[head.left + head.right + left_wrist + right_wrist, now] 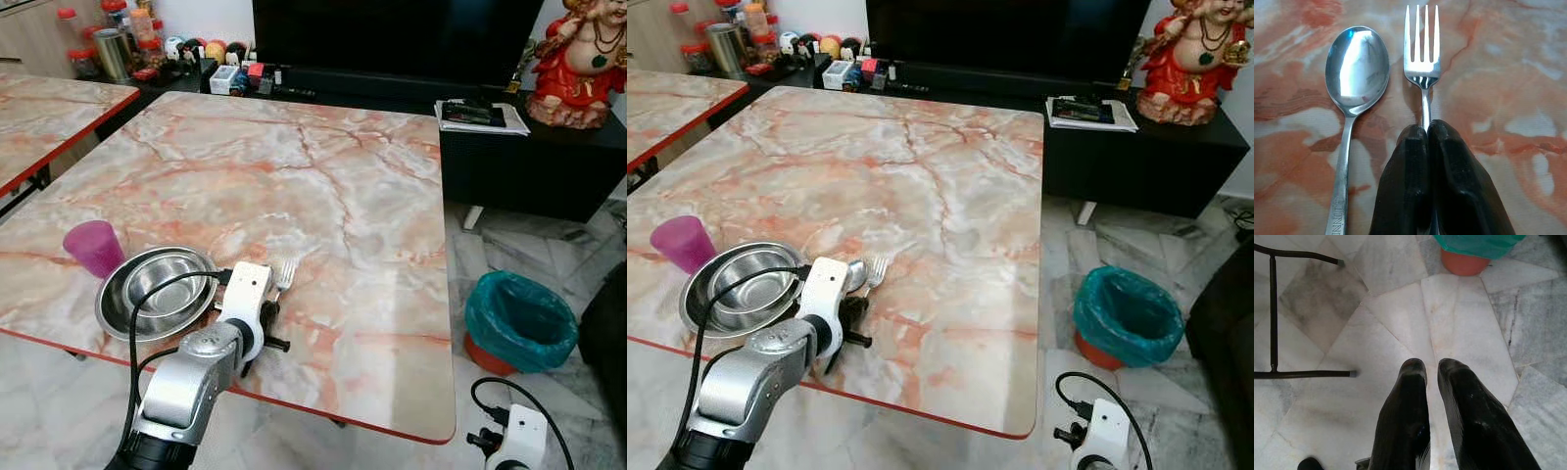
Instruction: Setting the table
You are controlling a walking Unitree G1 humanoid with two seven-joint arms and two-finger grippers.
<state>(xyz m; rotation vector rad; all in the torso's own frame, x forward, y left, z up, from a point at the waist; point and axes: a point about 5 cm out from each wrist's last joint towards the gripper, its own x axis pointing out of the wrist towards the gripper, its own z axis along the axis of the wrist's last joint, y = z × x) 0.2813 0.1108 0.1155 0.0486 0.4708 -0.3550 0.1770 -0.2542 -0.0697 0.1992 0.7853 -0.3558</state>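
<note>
Left pincer point(1427, 128): it is empty just above the fork's thin handle, fingers pressed together over the stem just behind the tines.
Fork: it is lying flat on the worktop point(323, 176), tines pointing away from the robot, just beside the spoon point(1354, 78) and not touching it.
Handling: I am reckoning the fork is light, stiff and slick steel; a pinch at the narrow neck is likely to let it swivel, so further back on the handle would be looking safer.
Neighbours: the steel bowl point(157, 291) is sitting just to the robot's left of the cutlery, with the purple cup point(93, 247) beyond it.
Edges: the cutlery is sitting near the worktop's red front edge, so I would be watching for a slide-off.
Open room: broad bare marble is stretching ahead and to the right.
Right pincer point(1432, 367): it is hanging over the floor, holding nothing, fingers slightly parted.
</note>
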